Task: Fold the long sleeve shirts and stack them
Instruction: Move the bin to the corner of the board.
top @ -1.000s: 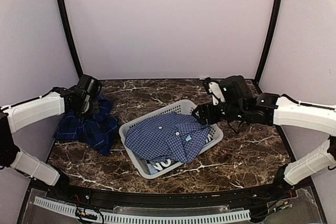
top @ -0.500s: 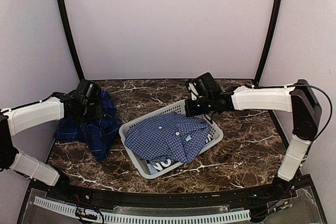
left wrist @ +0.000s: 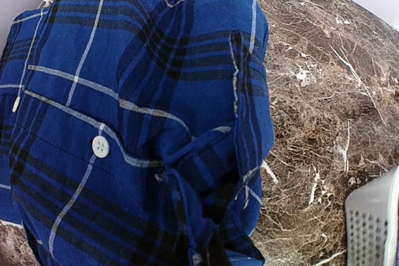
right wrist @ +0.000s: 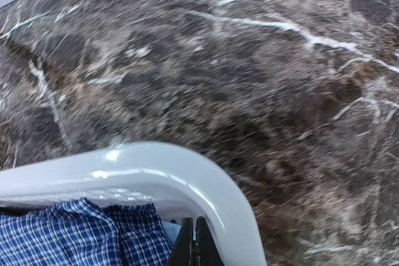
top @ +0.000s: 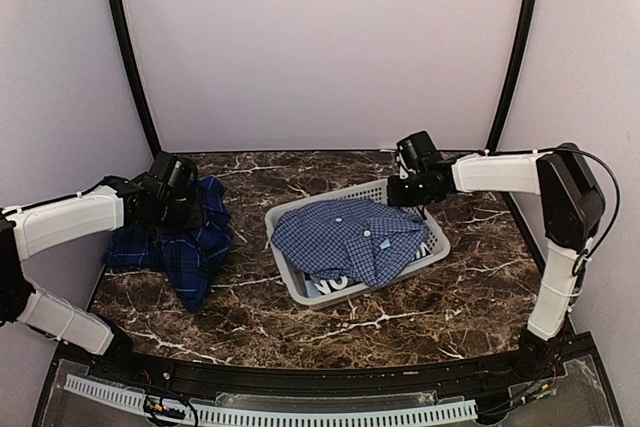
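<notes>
Limp, light cloth: left gripper (top: 176,207) clenched on the plaid shirt (left wrist: 124,110), right gripper (right wrist: 195,241) shut empty by the basket (right wrist: 187,166) rim; I'd take the checked shirt (top: 350,242) at its collar

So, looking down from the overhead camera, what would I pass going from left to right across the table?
First the dark royal-blue plaid shirt → the pale plastic lattice basket, holding the lighter blue fine-checked shirt → the white forearm of the right arm.
</notes>
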You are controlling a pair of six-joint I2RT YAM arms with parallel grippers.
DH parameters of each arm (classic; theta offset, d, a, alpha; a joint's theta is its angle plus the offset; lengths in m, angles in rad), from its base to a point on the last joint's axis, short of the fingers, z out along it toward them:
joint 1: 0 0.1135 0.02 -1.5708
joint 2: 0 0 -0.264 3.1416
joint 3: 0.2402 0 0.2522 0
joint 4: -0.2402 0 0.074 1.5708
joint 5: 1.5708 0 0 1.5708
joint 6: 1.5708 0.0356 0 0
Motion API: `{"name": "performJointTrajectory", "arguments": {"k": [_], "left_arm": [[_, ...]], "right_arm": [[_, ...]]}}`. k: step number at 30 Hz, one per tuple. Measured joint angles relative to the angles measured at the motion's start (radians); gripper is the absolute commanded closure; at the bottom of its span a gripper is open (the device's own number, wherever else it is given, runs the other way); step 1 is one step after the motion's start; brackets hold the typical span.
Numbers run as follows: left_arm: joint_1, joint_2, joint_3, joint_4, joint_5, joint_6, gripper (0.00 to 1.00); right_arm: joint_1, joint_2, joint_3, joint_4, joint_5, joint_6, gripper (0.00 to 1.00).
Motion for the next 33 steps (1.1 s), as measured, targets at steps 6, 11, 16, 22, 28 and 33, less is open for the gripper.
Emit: {"name": "performJointTrajectory", "arguments": {"k": [6, 11, 16, 22, 28, 33], "left_arm": [[-0.015, 0.013, 0.034, -0.003, 0.01, 0.005, 1.0], [-0.021, 0.028, 0.068, -0.006, 0.018, 0.02, 1.0], [-0.027, 0.047, 0.088, -0.007, 0.029, 0.028, 1.0], [-0.035, 0.054, 0.102, -0.013, 0.042, 0.034, 1.0], [-0.042, 0.05, 0.121, -0.014, 0.046, 0.034, 1.0], [-0.044, 0.04, 0.121, -0.016, 0.045, 0.039, 1.0]], "right_arm": [[-0.19, 0.075, 0.105, -0.018, 0.044, -0.037, 1.0], [-0.32, 0.162, 0.226, -0.043, 0.064, -0.079, 1.0], [-0.375, 0.207, 0.356, -0.101, 0.081, -0.117, 0.88], [-0.33, 0.17, 0.435, -0.148, 0.067, -0.139, 0.67], [-0.15, 0.016, 0.374, -0.172, 0.043, -0.145, 0.61], [0.072, -0.08, 0.324, -0.163, -0.025, -0.129, 0.61]]}}
